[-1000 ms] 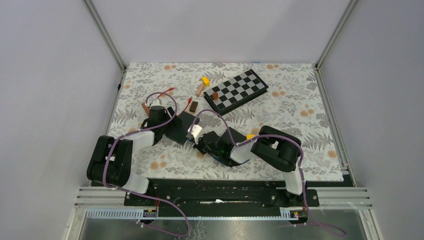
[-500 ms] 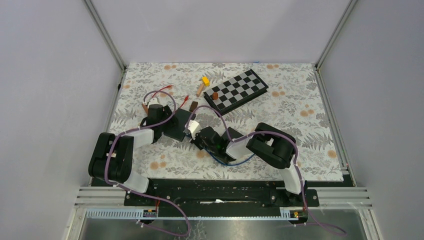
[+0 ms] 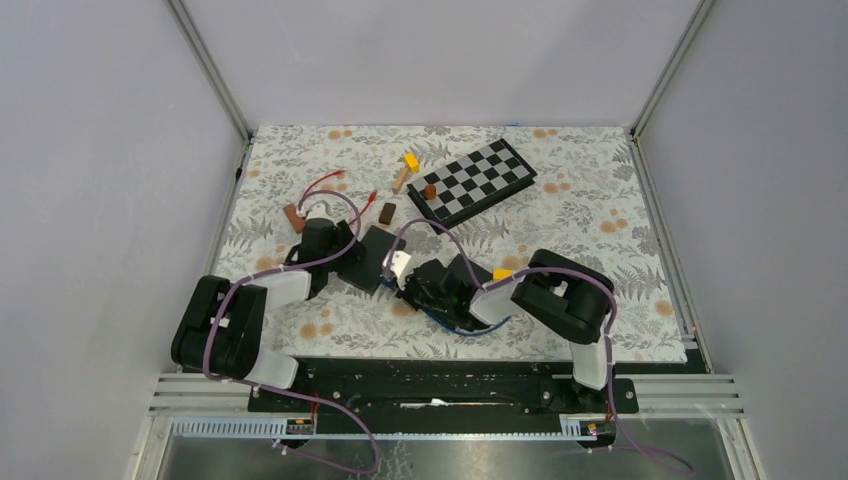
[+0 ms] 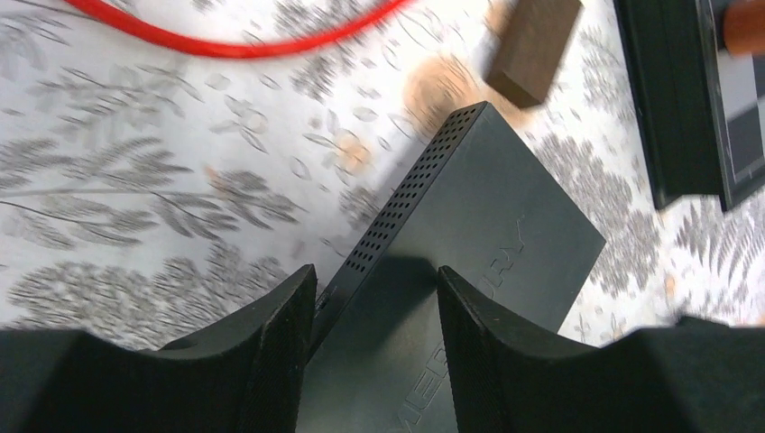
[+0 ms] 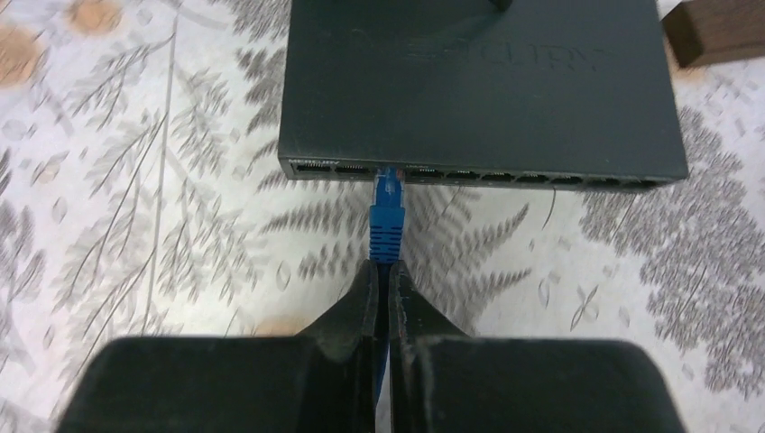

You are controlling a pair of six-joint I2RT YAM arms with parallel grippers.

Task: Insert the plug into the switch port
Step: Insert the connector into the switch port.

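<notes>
Plug (image 5: 388, 200) tip meets the switch (image 5: 478, 81) port edge, its tail pinched in the closed right gripper (image 5: 388, 271); bare cloth (image 5: 135, 225) flanks it. Left gripper (image 4: 377, 280) straddles a switch corner, half-wide.

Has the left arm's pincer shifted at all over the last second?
Yes. The left pincer has slid slightly right and toward the arms' bases, away from the brown block, which is now fully uncovered.
</notes>
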